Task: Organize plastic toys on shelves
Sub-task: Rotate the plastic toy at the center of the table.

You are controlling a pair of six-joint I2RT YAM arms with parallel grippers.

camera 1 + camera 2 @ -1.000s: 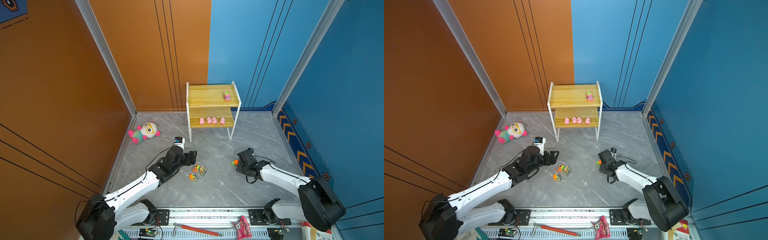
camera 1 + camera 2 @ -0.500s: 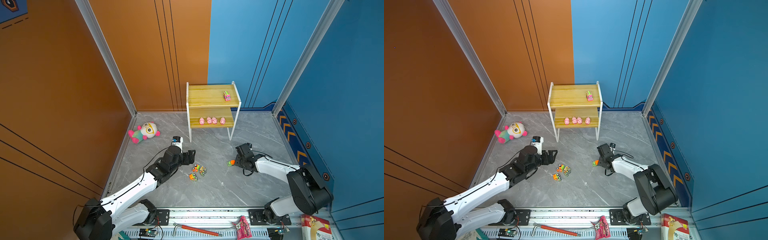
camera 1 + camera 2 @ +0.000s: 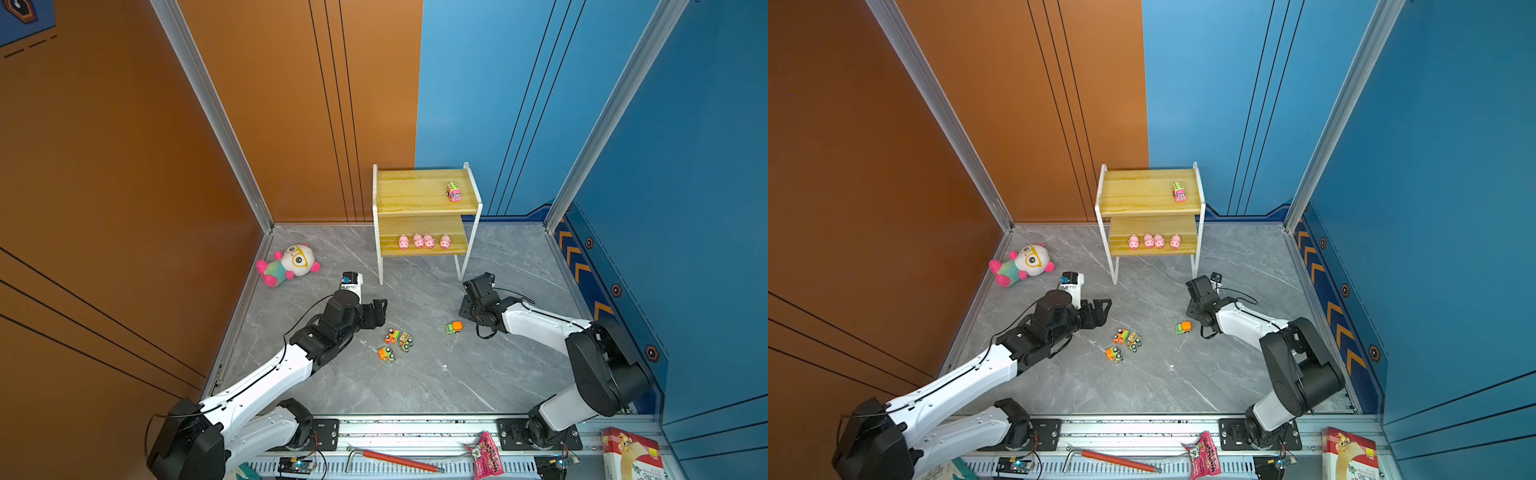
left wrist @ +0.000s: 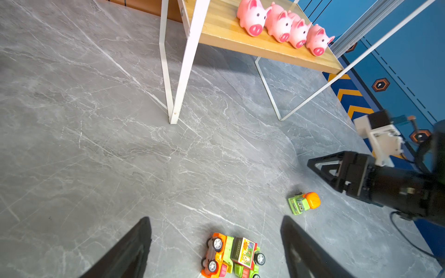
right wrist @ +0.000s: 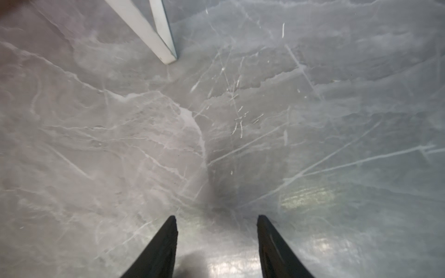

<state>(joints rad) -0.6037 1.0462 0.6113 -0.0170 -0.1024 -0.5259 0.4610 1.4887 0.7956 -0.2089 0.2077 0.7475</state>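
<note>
Jaws apart; four pigs [image 3: 418,240], five trucks [image 3: 386,354].

No word or number can be read anywhere. The red and white box [image 3: 627,455] at the front edge and the pink packet [image 3: 487,456] at the same edge carry print, but it is too small to read. The sticker on one toy truck [image 4: 243,252] shows only a cartoon picture. Orange chevron marks [image 4: 346,93] and a hexagon badge [image 4: 380,84] stand low on the blue wall [image 3: 685,208].
</note>
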